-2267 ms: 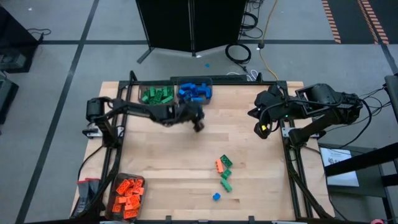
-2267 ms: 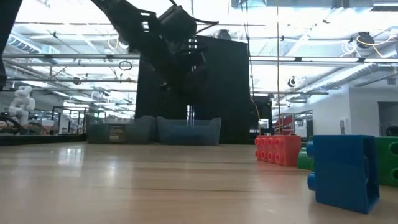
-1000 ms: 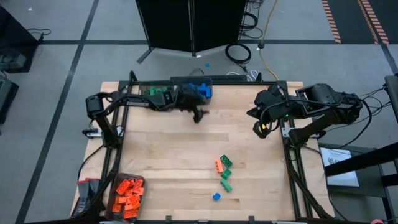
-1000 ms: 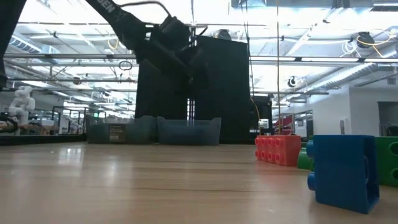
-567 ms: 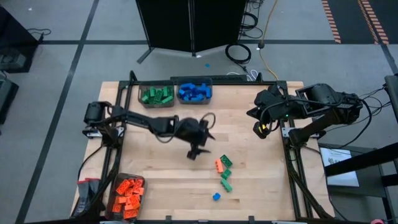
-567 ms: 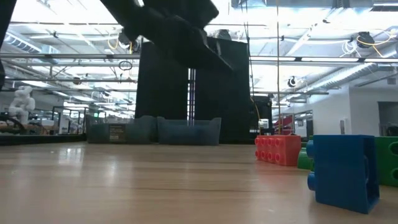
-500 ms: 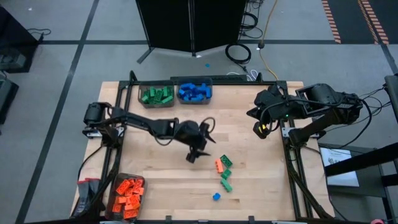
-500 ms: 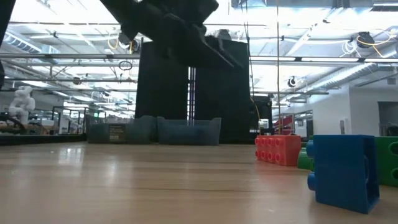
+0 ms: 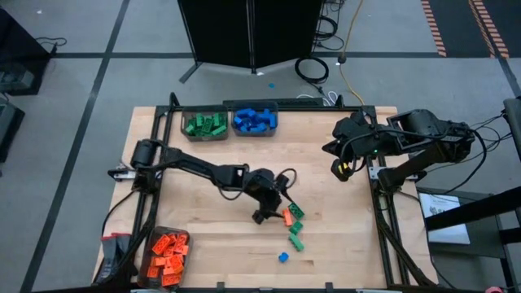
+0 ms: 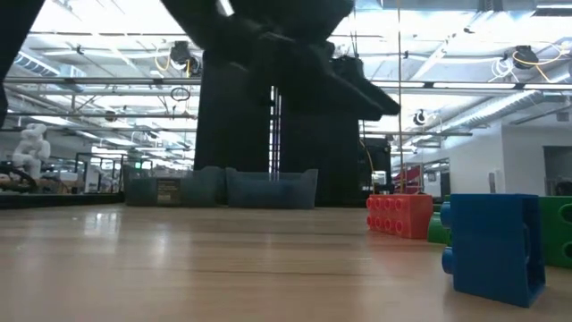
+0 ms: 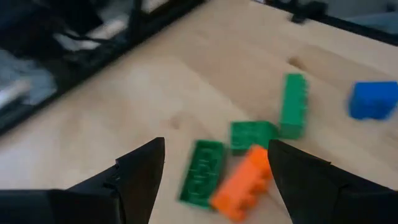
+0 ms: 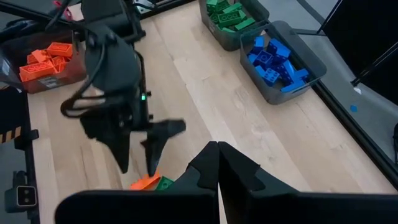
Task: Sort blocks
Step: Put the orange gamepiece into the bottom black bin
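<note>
Several loose blocks lie flat on the table right of centre: an orange one (image 9: pixel 287 216), green ones (image 9: pixel 295 210) (image 9: pixel 295 242) and a blue one (image 9: pixel 282 257). My left gripper (image 9: pixel 274 205) hovers open just left of the orange block, slanting down. In its wrist view the fingers (image 11: pixel 142 171) stand either side of a green block (image 11: pixel 202 171) and the orange block (image 11: pixel 244 183), above them and touching neither. My right gripper (image 9: pixel 342 169) waits shut, high over the table's right side.
Bins hold sorted blocks: green (image 9: pixel 204 124) and blue (image 9: pixel 255 120) at the far edge, orange (image 9: pixel 167 254) at the near left corner. In the low view the blue block (image 10: pixel 496 241) stands close to the camera, beside the orange one (image 10: pixel 399 215).
My left gripper has swung from just in front of the blue bin at the far edge toward the near right, down to the loose blocks, rolling its wrist on the way and opening wider. The blocks have not moved.
</note>
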